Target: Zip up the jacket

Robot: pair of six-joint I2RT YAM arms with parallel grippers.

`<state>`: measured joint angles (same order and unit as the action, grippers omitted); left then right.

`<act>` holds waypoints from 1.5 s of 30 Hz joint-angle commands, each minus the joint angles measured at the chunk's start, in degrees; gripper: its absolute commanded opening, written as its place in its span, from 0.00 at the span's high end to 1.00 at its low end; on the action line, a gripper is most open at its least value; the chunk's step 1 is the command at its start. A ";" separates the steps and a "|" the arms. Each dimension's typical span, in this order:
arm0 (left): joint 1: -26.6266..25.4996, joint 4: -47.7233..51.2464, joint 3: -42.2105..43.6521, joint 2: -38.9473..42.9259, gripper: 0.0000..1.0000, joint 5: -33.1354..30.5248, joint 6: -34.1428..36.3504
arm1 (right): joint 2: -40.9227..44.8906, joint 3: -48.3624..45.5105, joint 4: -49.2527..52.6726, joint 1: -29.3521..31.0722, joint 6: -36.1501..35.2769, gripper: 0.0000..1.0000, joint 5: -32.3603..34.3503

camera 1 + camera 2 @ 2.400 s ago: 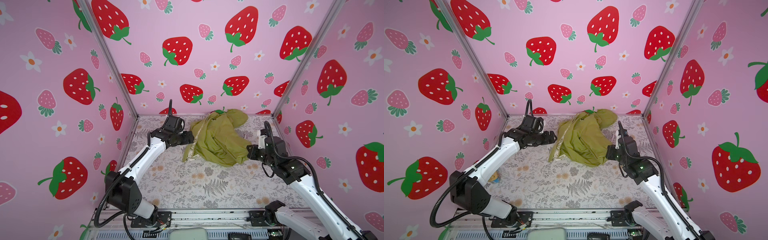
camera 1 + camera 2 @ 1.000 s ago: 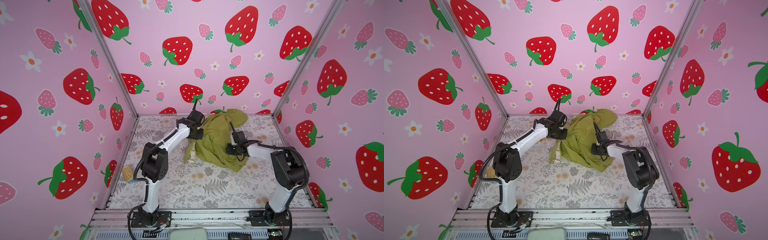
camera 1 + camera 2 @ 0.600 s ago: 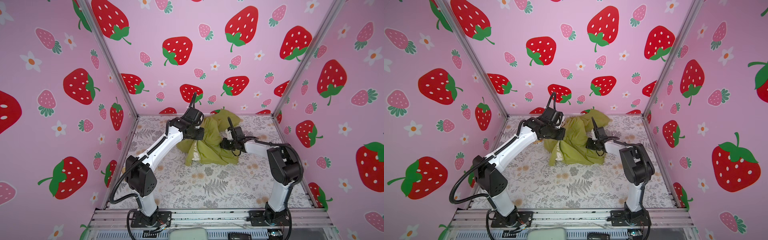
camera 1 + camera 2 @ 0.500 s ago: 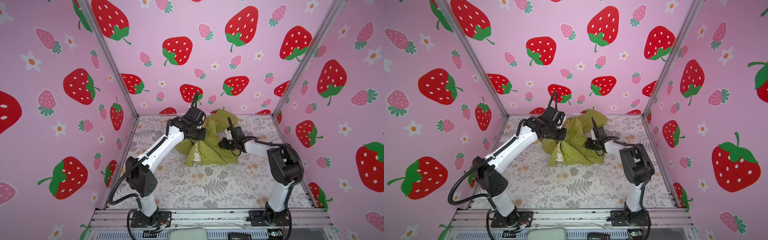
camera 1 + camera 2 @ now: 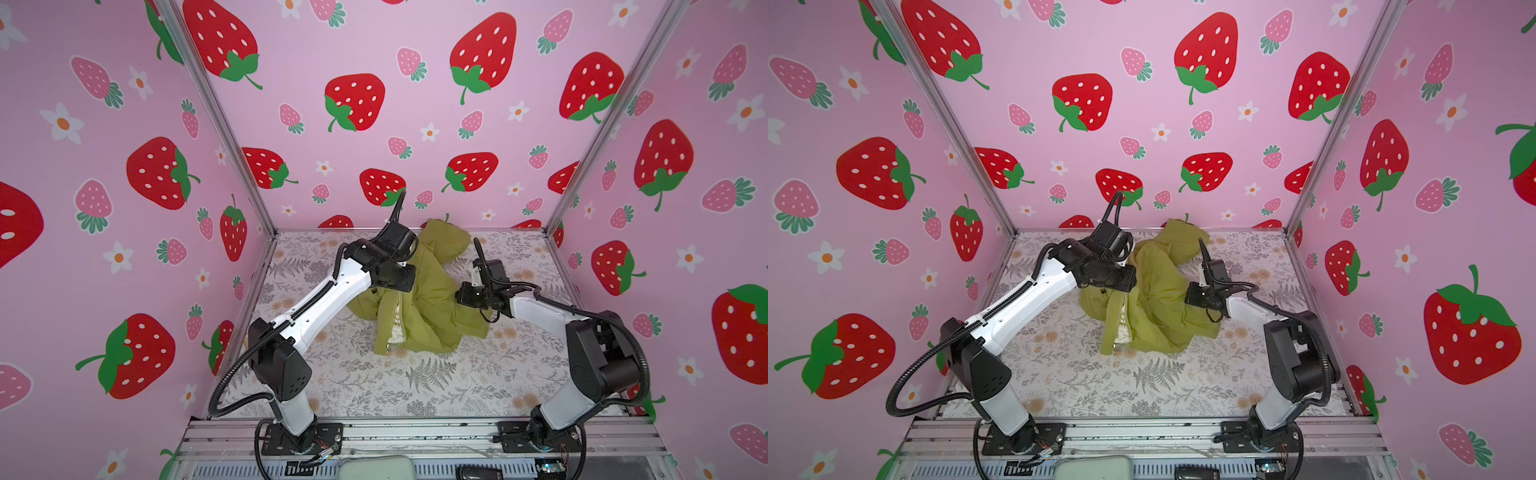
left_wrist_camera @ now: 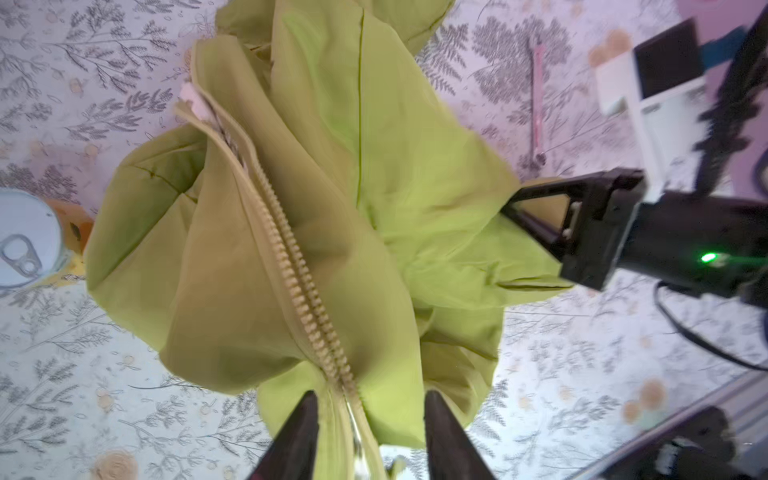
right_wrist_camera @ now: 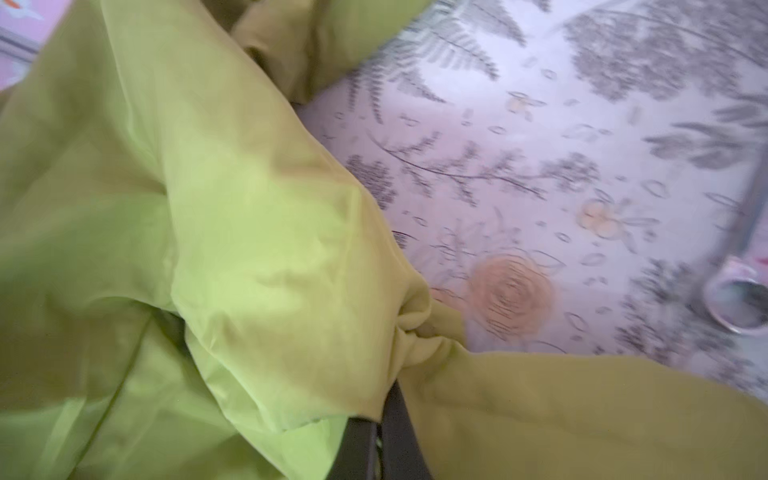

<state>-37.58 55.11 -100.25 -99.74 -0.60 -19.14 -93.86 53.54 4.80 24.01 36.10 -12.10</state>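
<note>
The olive-green jacket [image 5: 432,299] [image 5: 1158,291] lies crumpled at the back middle of the floral table. Its cream zipper [image 6: 291,257] runs along a raised fold, and patterned lining [image 5: 397,320] shows at the front. My left gripper [image 6: 370,397] hangs over the jacket's left part [image 5: 399,284] [image 5: 1121,286]. It is open, with the zipper edge lying loose between its fingers. My right gripper [image 5: 459,297] [image 5: 1188,300] [image 6: 505,208] is shut on a bunched fold of the jacket's right side [image 7: 388,399].
A drink can [image 6: 25,237] stands on the table beyond the jacket's left side. A thin pink stick [image 6: 538,95] lies near the right arm, and a small cup-like thing [image 7: 735,295] is by the table edge. Strawberry-print walls [image 5: 374,104] close in three sides.
My left gripper has closed on the zipper edge and is now opening again. My right gripper has shut on the jacket's right side and is pulling the fold to the right.
</note>
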 commanded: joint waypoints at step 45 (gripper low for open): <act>18.95 -0.88 -11.50 -19.95 0.29 14.68 -0.69 | -13.13 20.36 0.69 29.97 5.38 0.63 6.05</act>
<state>-18.55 54.89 -112.36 -120.55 12.14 -19.35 -106.85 72.49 4.95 54.00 40.86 -6.90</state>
